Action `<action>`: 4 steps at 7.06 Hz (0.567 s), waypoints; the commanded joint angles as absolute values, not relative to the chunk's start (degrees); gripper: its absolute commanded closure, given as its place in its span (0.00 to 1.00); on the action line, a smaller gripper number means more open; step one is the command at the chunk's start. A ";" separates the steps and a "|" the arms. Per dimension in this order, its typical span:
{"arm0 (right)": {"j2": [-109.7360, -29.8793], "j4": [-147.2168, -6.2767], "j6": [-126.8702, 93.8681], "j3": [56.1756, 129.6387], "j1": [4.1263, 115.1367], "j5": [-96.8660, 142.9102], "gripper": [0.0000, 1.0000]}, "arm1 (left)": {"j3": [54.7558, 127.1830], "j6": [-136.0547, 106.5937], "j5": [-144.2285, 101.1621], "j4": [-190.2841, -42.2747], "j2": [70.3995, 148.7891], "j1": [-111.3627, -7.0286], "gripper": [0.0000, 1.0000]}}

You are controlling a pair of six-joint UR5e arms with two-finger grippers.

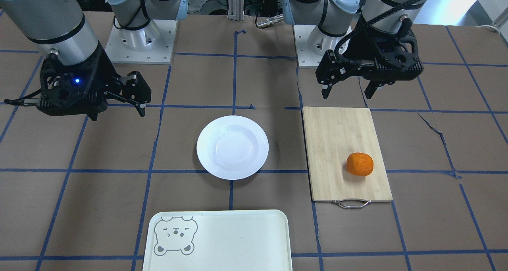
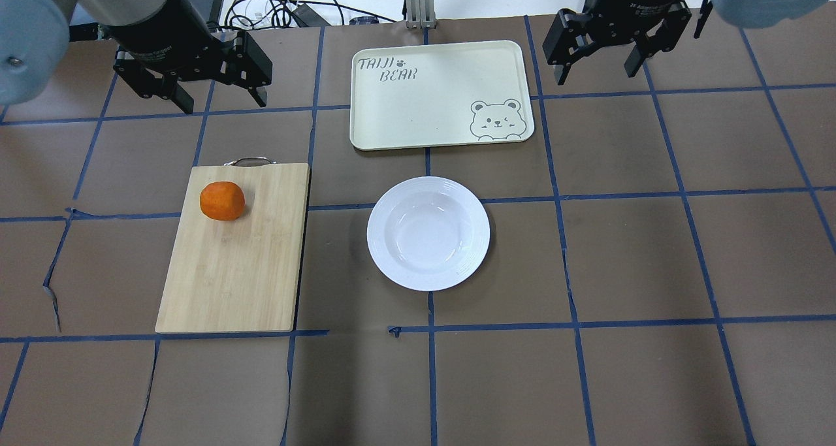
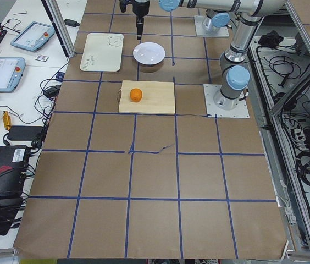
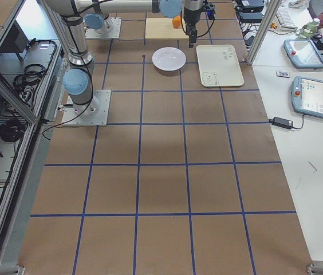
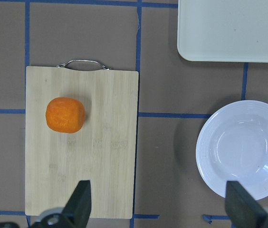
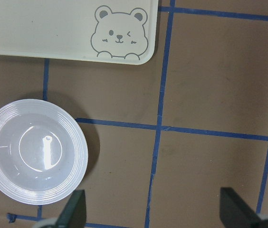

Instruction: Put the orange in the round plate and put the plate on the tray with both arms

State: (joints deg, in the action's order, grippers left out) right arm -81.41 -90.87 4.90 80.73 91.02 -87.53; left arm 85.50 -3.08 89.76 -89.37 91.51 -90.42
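The orange [image 1: 360, 164] [image 2: 222, 200] lies on a bamboo cutting board [image 2: 241, 263], near its handle end. At the table's middle the white round plate [image 1: 232, 147] [image 2: 428, 233] sits empty. Beyond it, at the far edge from the robot, the cream tray [image 1: 238, 243] [image 2: 418, 106] with the bear drawing is also empty. My left gripper [image 1: 348, 91] [image 2: 222, 103] hangs open above the table, high over the board. The right gripper [image 1: 117, 113] [image 2: 597, 74] is open too, up in the air right of the tray. Neither holds anything.
The cutting board's metal handle [image 1: 351, 203] points away from the robot. Both arm bases [image 1: 139, 41] stand at the robot's side of the table. Side benches hold tablets [image 3: 4, 73] and cables.
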 commanded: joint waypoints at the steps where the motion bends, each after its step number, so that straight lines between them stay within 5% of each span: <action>1: -80.78 -90.87 5.01 80.77 90.79 -85.88 0.00 | 85.69 -3.08 89.74 -89.38 91.23 -90.35 0.00; 3: -81.38 -93.25 5.18 80.86 90.97 -86.57 0.00 | 85.69 -2.90 89.82 -89.38 91.23 -90.35 0.00; 4: -81.82 -93.43 4.40 80.86 90.97 -88.05 0.09 | 85.69 -2.90 89.82 -89.38 91.23 -90.26 0.00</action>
